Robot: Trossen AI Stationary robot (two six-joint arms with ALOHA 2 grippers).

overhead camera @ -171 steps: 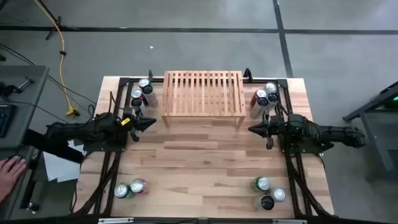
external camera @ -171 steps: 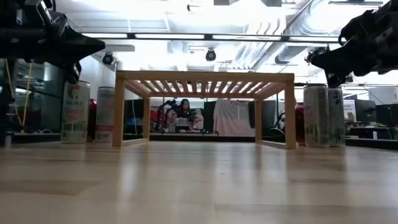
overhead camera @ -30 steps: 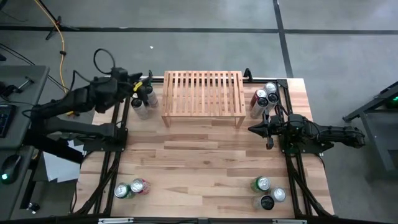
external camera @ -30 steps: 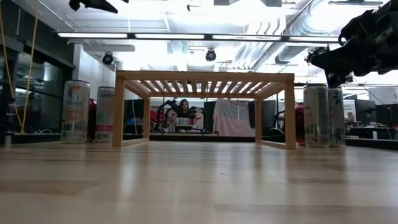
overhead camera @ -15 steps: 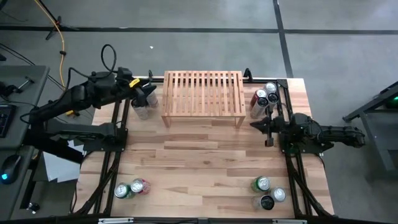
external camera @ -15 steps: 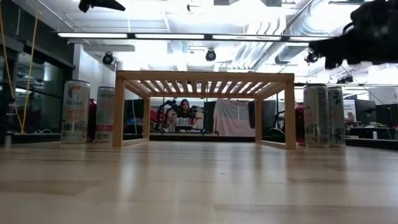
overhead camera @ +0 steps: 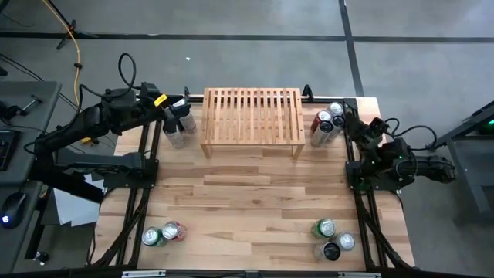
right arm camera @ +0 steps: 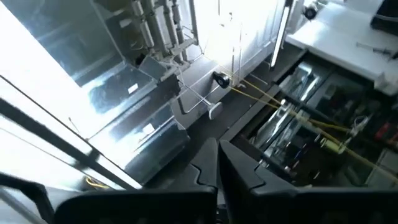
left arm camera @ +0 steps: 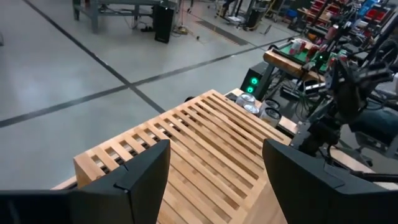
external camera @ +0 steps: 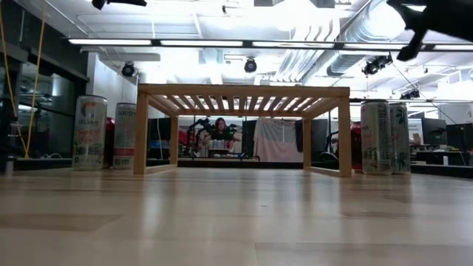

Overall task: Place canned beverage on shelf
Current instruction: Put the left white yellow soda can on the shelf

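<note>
The light-wood slatted shelf stands on its two side legs at the table's far middle, and its top shows ahead in the left wrist view. Upright cans stand by its left leg and more cans by its right leg. My left gripper hovers open high above the left cans, its fingers apart with nothing between them. My right gripper is raised beside the right cans. It is tipped upward and shut, and it holds nothing.
Two cans stand near the table's near left corner and three cans near its near right corner. The wooden table in front of the shelf is bare. Black frame rails run along both side edges.
My right gripper has risen from in front of the shelf's right leg, swung toward the table's far right beside the right cans, and rolled and tipped upward, staying shut. My left gripper has risen from in front of the left cans to above them, its wrist turning a little toward the shelf.
</note>
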